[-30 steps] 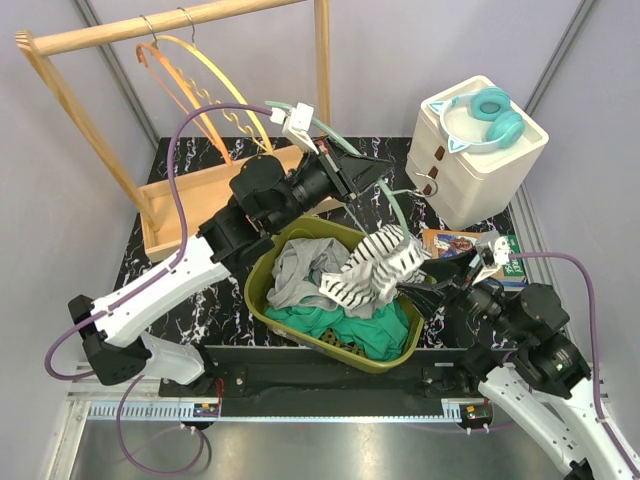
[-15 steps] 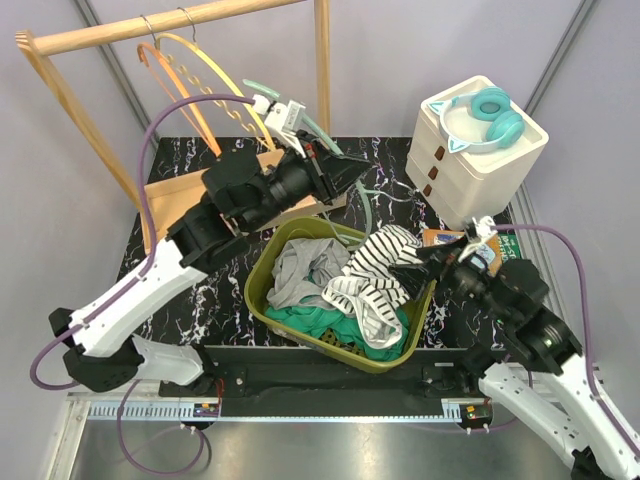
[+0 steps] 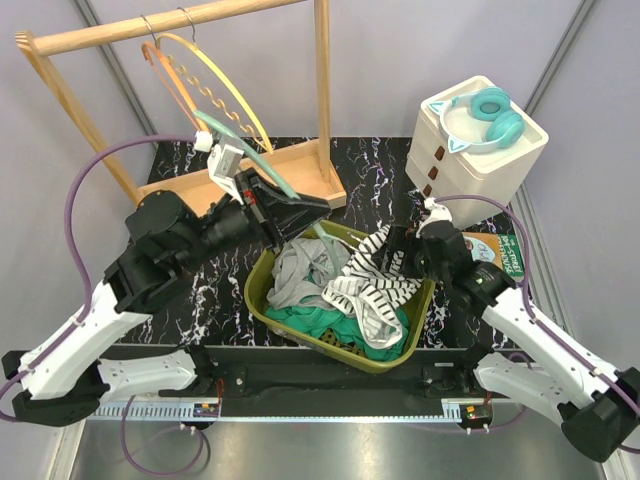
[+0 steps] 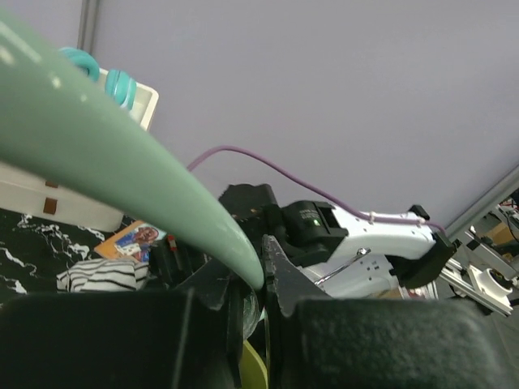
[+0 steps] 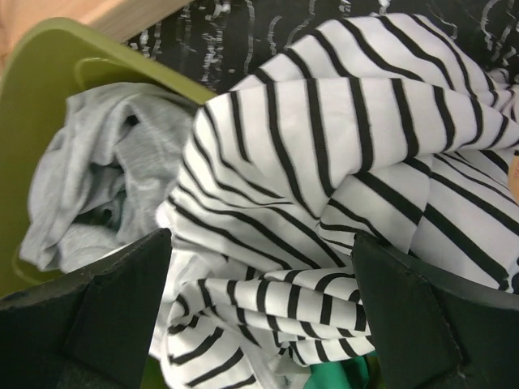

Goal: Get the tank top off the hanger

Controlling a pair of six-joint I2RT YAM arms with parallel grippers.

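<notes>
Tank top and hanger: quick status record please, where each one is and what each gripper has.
tank top: striped, heaped in the green basket
hanger: mint green, held above and left of the basket
left gripper: shut on the hanger
right gripper: open, over the tank top
top on hanger: looks off; hanger's lower end is hidden

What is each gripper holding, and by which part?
Left gripper clamps the green hanger by its curved arm. Right gripper is open over the tank top, holding nothing.
</notes>
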